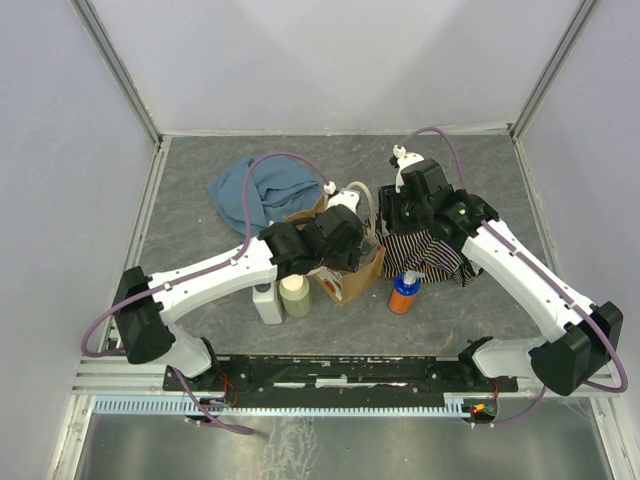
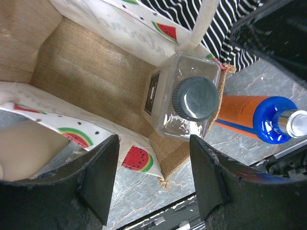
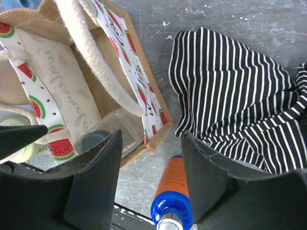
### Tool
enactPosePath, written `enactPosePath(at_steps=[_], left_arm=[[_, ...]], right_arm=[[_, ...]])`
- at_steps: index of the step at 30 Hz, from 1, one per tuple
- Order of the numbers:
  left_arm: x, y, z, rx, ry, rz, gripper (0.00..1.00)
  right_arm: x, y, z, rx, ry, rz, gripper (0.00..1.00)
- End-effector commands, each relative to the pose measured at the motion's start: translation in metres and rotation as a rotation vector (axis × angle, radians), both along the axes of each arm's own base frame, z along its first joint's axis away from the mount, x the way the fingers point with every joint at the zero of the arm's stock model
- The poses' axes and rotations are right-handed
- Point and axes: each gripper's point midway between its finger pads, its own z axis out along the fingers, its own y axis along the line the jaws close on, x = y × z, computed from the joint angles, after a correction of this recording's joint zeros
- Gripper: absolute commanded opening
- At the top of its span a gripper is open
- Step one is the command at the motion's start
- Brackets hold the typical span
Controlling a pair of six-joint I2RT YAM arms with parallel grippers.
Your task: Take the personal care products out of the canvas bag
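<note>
The canvas bag (image 1: 352,277) stands open at the table's middle, with a watermelon-print lining (image 2: 139,158) and rope handles (image 3: 91,57). A squarish bottle with a grey cap (image 2: 194,98) stands upright in its corner and also shows in the right wrist view (image 3: 112,128). The blue-and-orange bottle (image 1: 404,292) stands on the table just right of the bag. A beige bottle (image 1: 295,296) and a white squarish bottle (image 1: 267,302) stand left of the bag. My left gripper (image 1: 345,235) is open and empty above the bag's mouth (image 2: 153,143). My right gripper (image 1: 395,222) is open and empty above the bag's right edge (image 3: 151,136).
A black-and-white striped cloth (image 1: 438,255) lies right of the bag, under my right arm. A crumpled blue cloth (image 1: 262,190) lies behind the bag at the left. The black rail (image 1: 340,372) runs along the near edge.
</note>
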Motion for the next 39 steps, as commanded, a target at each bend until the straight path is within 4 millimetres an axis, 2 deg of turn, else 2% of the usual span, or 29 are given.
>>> enactPosePath(at_steps=[1, 9, 15, 24, 27, 30, 31, 32, 33, 34, 35, 37, 39], left_arm=[[0.011, -0.024, 0.031, -0.091, -0.09, -0.046, 0.67], [0.013, -0.036, 0.022, -0.088, -0.093, -0.086, 0.67], [0.011, -0.047, 0.004, -0.069, -0.06, -0.127, 0.67], [0.015, -0.053, -0.01, -0.04, -0.057, -0.139, 0.67], [0.017, -0.055, -0.011, -0.036, -0.066, -0.147, 0.62], [0.02, -0.056, -0.014, -0.022, -0.075, -0.147, 0.56], [0.021, -0.057, -0.017, -0.015, -0.074, -0.149, 0.51], [0.021, -0.058, -0.018, -0.011, -0.073, -0.149, 0.4], [0.022, -0.058, -0.019, -0.006, -0.074, -0.148, 0.22], [0.023, -0.056, -0.02, 0.004, -0.076, -0.14, 0.09], [0.025, -0.054, -0.018, 0.007, -0.083, -0.131, 0.03], [0.028, -0.049, -0.01, 0.017, -0.102, -0.109, 0.03], [0.032, -0.042, 0.008, 0.019, -0.135, -0.081, 0.03]], right_arm=[[0.006, -0.012, 0.036, 0.001, -0.111, -0.038, 0.61], [0.007, -0.012, 0.031, -0.007, -0.106, -0.04, 0.61], [0.008, -0.014, 0.031, -0.021, -0.11, -0.037, 0.61], [0.008, -0.018, 0.033, -0.04, -0.119, -0.041, 0.63], [0.008, -0.017, 0.03, -0.038, -0.113, -0.039, 0.63], [0.008, -0.016, 0.03, -0.034, -0.111, -0.036, 0.62], [0.008, -0.016, 0.03, -0.033, -0.11, -0.037, 0.62], [0.008, -0.016, 0.03, -0.034, -0.112, -0.037, 0.62], [0.009, -0.016, 0.03, -0.035, -0.113, -0.038, 0.62], [0.008, -0.016, 0.03, -0.036, -0.113, -0.037, 0.62], [0.008, -0.016, 0.03, -0.037, -0.113, -0.037, 0.63], [0.008, -0.017, 0.031, -0.042, -0.114, -0.036, 0.63], [0.007, -0.019, 0.029, -0.051, -0.113, -0.04, 0.62]])
